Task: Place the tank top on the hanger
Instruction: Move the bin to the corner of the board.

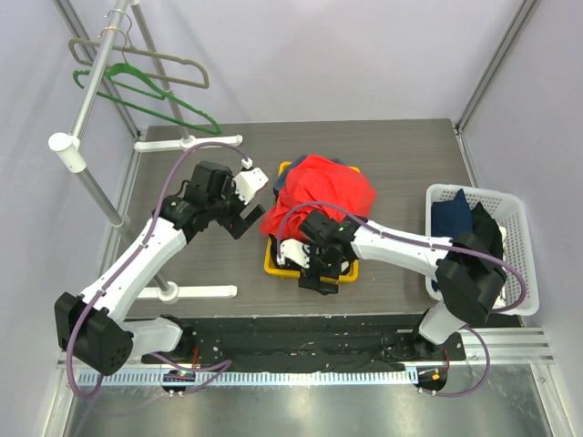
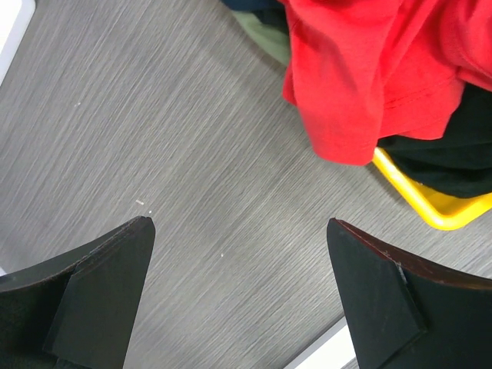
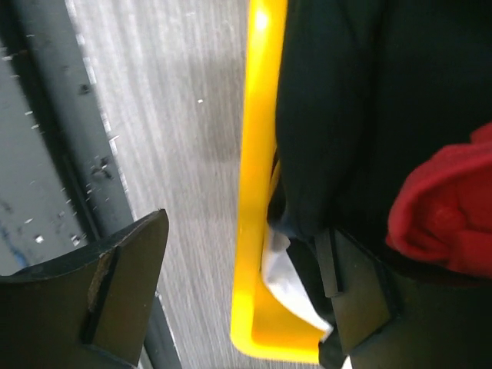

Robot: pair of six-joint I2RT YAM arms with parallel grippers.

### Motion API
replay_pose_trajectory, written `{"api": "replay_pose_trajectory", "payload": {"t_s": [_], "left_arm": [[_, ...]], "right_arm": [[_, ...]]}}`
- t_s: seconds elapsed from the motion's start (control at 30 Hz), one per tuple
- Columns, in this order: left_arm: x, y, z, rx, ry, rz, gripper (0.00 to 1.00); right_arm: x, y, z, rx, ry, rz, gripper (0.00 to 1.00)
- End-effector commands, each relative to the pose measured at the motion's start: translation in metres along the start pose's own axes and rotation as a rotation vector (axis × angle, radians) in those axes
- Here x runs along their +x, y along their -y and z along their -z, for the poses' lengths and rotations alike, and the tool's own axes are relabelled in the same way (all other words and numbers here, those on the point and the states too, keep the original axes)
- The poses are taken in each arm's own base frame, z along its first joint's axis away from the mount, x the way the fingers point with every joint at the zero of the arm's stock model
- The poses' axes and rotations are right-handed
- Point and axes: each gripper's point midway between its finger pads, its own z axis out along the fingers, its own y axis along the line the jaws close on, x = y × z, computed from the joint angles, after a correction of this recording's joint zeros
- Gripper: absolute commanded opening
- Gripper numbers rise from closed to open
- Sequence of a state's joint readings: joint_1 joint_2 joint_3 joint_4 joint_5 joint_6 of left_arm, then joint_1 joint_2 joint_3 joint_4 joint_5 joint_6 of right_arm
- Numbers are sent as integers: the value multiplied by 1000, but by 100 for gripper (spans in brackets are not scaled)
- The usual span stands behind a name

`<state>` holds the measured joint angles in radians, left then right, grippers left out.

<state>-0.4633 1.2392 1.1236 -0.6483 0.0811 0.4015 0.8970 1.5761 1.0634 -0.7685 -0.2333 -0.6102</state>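
Right pincer [image 3: 246, 261]: released, jaws wide apart astride the near rim of the yellow bin [image 3: 257, 154]; one finger is outside over the bench [image 1: 401, 155], the other inside against dark cloth [image 3: 346, 115].
Tank top [image 1: 323, 191]: crumpled red heap on top of the bin's clothes, just beyond the right pincer on its inner-finger side; not gripped.
Long axis: none to tell, the fabric is bunched.
Left pincer [image 1: 255, 202]: released and empty, over bare bench just left of the red hem, apart from it.
Nearer arm: probably the right; its jaws take dark cloth and rim, not red.
Hanger [image 1: 146, 91]: green, hooked on the rack at the far left, well apart.
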Motion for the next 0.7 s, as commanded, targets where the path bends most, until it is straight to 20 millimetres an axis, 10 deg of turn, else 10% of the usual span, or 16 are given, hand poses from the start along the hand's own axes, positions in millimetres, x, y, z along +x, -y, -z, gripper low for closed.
{"api": "replay_pose_trajectory", "payload": {"t_s": [0.0,0.67], "left_arm": [[1,-11,10,-58,6,-5,100],[4,-12,16,-76,22,-1,100]], "right_arm": [[-5,9,-15,46,14,-5,81],[30,65,-30,247,-79,-99,29]]}}
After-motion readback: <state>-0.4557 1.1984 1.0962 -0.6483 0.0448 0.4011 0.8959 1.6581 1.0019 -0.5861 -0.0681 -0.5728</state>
